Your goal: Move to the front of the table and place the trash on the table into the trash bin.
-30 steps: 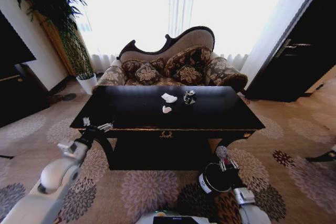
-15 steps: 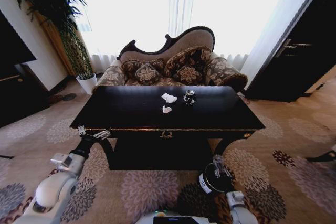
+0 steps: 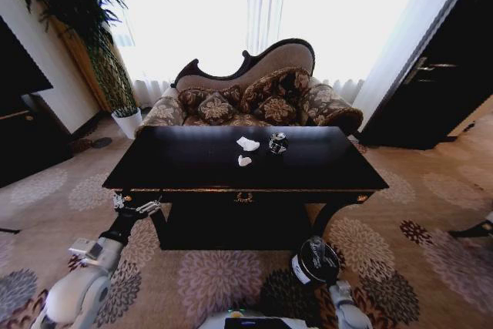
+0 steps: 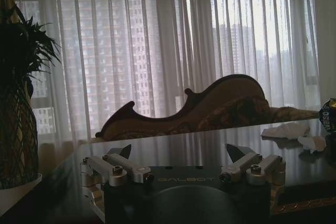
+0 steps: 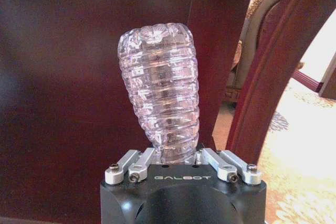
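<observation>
Right hand (image 5: 181,162) clenched on a clear ribbed bottle (image 5: 160,90), long axis running straight out from the fingers, base away from the wrist. Trash bin (image 3: 314,261) sits on the carpet just beside this hand, clearly the nearer arm. Left hand (image 4: 181,170) released, low at the table's (image 3: 192,167) near left corner; paper wads (image 4: 294,134) and can (image 3: 277,142) lie well beyond it.

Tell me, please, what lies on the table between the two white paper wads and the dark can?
Nothing: in the head view, bare black table top separates the paper wads from the can beside them.
</observation>
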Motion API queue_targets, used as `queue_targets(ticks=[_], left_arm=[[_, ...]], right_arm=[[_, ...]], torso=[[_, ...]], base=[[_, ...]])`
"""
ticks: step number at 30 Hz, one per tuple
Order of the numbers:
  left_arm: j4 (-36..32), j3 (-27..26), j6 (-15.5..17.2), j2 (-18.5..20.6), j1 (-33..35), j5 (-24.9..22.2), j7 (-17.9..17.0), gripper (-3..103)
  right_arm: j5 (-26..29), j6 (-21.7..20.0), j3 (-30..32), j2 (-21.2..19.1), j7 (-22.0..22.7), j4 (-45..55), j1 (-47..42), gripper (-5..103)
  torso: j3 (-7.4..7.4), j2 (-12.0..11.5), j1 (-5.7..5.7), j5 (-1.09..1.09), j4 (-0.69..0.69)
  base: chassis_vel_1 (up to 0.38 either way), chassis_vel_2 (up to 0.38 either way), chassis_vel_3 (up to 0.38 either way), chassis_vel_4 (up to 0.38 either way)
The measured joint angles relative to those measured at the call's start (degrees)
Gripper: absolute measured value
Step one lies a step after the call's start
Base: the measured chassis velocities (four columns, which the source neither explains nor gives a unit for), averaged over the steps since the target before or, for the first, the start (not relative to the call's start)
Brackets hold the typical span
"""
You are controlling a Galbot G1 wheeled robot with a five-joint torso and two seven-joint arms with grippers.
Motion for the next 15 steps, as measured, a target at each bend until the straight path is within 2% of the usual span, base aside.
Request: queue_targets(ticks=[9, 15], left_arm=[[-0.7, 0.6, 0.9, 0.9, -1.2, -0.3, -0.6, 100], [-0.7, 0.6, 1.2, 1.0, -1.4, -0.5, -0.9, 100]], right_arm=[[-2.0, 3.1, -0.1, -0.3, -1.3, -11.9, 8.9, 25], [-1.9, 4.4, 0.7, -1.3, -2.7, -15.9, 10.2, 22]], torso=[[0.00, 0.0, 0.00, 0.01, 0.00], [0.00, 0.0, 0.00, 0.01, -0.01]], base=[[0.000, 0.000, 0.000, 0.000], [0.000, 0.000, 0.000, 0.000]])
